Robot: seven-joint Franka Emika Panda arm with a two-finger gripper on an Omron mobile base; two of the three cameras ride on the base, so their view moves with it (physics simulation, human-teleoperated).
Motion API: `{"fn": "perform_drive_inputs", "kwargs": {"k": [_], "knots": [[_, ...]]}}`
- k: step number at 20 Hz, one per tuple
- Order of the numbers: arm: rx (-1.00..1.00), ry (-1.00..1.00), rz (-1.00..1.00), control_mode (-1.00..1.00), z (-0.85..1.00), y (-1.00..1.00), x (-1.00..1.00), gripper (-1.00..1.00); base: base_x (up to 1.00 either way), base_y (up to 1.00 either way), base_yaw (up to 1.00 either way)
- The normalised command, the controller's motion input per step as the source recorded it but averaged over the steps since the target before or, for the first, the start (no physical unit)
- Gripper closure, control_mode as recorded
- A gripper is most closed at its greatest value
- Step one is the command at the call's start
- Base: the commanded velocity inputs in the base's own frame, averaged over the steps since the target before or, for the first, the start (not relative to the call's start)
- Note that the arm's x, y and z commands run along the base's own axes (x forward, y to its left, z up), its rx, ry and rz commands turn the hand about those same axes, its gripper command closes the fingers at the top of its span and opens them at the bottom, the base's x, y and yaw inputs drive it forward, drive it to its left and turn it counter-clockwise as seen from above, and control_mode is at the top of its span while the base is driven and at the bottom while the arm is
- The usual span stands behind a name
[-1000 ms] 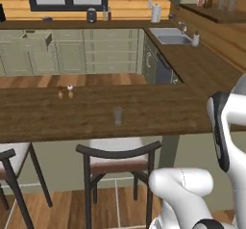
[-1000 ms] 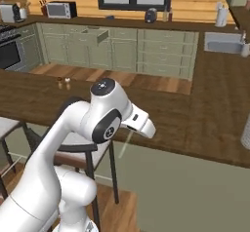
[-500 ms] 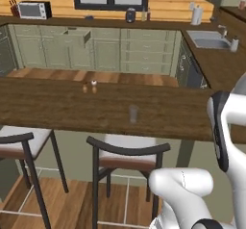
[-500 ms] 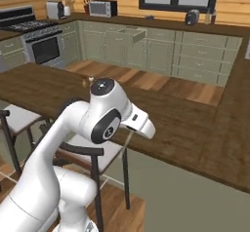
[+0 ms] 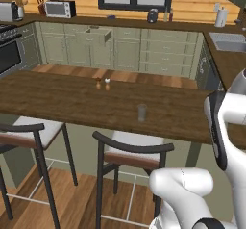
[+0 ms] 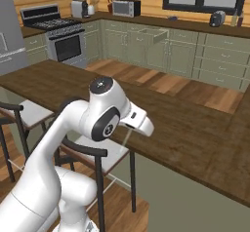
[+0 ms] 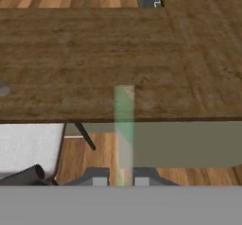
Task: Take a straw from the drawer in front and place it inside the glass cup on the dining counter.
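Base has swung left; claw (image 7: 121, 180) seemingly pinches blurred straw (image 7: 124, 125).

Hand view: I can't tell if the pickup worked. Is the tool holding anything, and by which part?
Yes. The tool is shut on the straw, gripping it at its near end; the rest sticks out ahead toward the dining counter.
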Motion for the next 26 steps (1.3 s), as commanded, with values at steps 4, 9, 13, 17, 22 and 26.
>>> {"fn": "perform_drive_inputs", "kwargs": {"k": [4,9,13,17,22,26], "knots": [[0.00,0.00,0.00,1.00,0.00,0.00,0.00,1.00,0.67,0.27,0.00],[0.00,0.00,0.00,1.00,0.00,0.00,0.00,1.00,0.62,0.18,0.00],[0.00,0.00,0.01,-1.00,0.00,0.03,0.06,1.00,0.03,0.00,0.00],[0.00,-0.09,0.00,-1.00,0.13,0.40,0.64,1.00,0.00,0.00,0.00],[0.00,-0.21,0.15,-1.00,0.33,0.22,0.63,1.00,0.00,0.00,0.00],[0.00,-0.24,0.24,-1.00,0.24,0.00,0.42,1.00,0.00,0.00,0.00]]}}
